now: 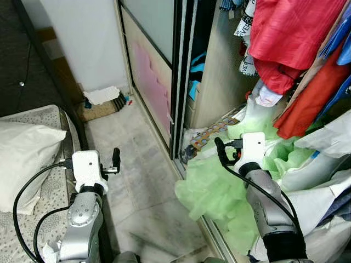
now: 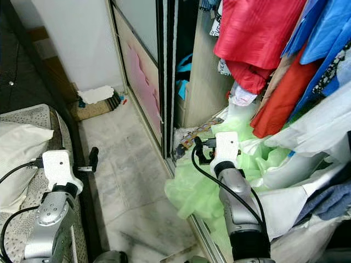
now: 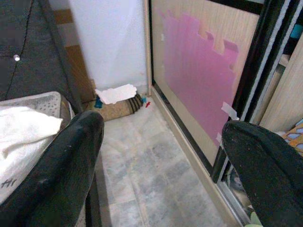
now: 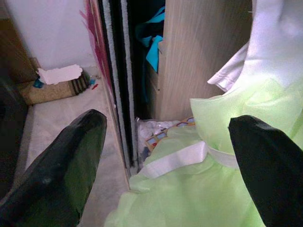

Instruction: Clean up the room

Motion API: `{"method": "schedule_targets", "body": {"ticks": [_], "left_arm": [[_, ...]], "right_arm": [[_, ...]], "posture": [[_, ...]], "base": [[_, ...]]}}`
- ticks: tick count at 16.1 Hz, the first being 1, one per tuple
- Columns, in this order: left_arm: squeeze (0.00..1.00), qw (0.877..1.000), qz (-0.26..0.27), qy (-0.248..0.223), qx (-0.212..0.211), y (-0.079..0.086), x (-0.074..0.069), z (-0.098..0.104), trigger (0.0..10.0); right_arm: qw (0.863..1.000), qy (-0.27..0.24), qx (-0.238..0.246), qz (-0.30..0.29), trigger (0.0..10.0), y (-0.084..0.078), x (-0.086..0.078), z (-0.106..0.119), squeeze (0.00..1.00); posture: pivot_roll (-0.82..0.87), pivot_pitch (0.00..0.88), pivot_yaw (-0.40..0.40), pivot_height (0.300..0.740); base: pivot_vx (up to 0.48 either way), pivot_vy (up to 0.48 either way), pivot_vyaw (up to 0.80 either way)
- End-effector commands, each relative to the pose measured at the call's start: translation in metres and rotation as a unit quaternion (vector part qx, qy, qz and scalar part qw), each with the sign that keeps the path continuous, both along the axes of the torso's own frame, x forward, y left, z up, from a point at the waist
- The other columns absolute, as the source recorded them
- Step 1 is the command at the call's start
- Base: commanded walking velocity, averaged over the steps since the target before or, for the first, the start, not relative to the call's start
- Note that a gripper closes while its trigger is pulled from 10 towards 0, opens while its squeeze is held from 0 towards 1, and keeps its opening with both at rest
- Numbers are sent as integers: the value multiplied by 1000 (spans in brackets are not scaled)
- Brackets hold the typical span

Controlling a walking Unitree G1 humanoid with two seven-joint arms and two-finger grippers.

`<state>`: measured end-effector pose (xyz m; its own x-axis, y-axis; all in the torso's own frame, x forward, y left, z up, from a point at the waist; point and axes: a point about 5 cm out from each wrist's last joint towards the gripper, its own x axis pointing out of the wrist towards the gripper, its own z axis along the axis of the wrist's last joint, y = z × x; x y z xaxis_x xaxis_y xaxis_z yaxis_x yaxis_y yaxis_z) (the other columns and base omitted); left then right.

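The landmark here is the wardrobe's sliding door (image 1: 156, 82), a tall panel with a black frame and a pink sheet stuck to its face. Just past its edge, inside the open wardrobe, a heap of pale green garment (image 1: 219, 189) spills out over the bottom track onto the marble floor (image 1: 137, 181). It looks light and thin, crumpled into loose folds, with a white band (image 4: 177, 158) running across it in the right wrist view. It has probably slid off the pile behind it, which is why it lies half in and half out of the wardrobe; as the loose thing on the floor, it seems the piece to tidy.

The right gripper (image 4: 165, 170) hovers just above this green heap, close beside the door's edge, its two black fingers (image 4: 61, 165) spread wide with nothing between them, likely set apart to close on a fold of cloth. Above the heap, further inside from the door, red clothes (image 1: 290, 38) hang, with white and blue ones beside them.

The left gripper (image 3: 161, 165) is held up on the other side of the door, over the open floor and next to a bed with a white pillow (image 1: 27, 159). Its fingers (image 3: 66, 165) are also apart and empty, apparently waiting. Far along the door's foot, by the wall, a small straw mat with white paper (image 1: 101, 96) on it lies.
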<state>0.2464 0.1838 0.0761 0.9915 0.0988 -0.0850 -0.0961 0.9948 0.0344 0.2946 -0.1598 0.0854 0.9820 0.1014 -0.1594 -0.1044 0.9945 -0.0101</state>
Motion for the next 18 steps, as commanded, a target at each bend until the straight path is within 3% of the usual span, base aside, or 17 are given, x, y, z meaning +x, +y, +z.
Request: {"method": "schedule_targets", "body": {"ticks": [1,6,7,8,12,18], "left_arm": [[1000,1000,1,6,1,0,2,0,10000],[1000,998,47,0,41,12,14,10,10000],[737,997,51,7,55,11,15,9,10000],[0,998,43,8,54,7,15,9,10000],[0,999,29,-2,39,-13,15,13,10000],[0,999,39,17,23,-16,7,6,10000]], "right_arm": [[1000,-7,1,3,10000,3,-1,2,1000],[1000,-19,19,7,10000,11,7,8,1000],[999,-24,5,21,10000,14,8,10,992],[999,-27,-5,34,10000,17,9,11,0],[997,-40,-17,57,10000,27,14,17,0],[997,-27,8,70,10000,31,8,10,0]], "posture": [[-51,93,12,740],[-41,86,8,740],[-41,88,9,740],[-42,87,9,740],[-39,99,6,740],[-27,97,-15,740]], "base": [[0,0,0],[0,0,0],[0,0,0],[0,0,544],[0,0,800],[0,0,800]]}}
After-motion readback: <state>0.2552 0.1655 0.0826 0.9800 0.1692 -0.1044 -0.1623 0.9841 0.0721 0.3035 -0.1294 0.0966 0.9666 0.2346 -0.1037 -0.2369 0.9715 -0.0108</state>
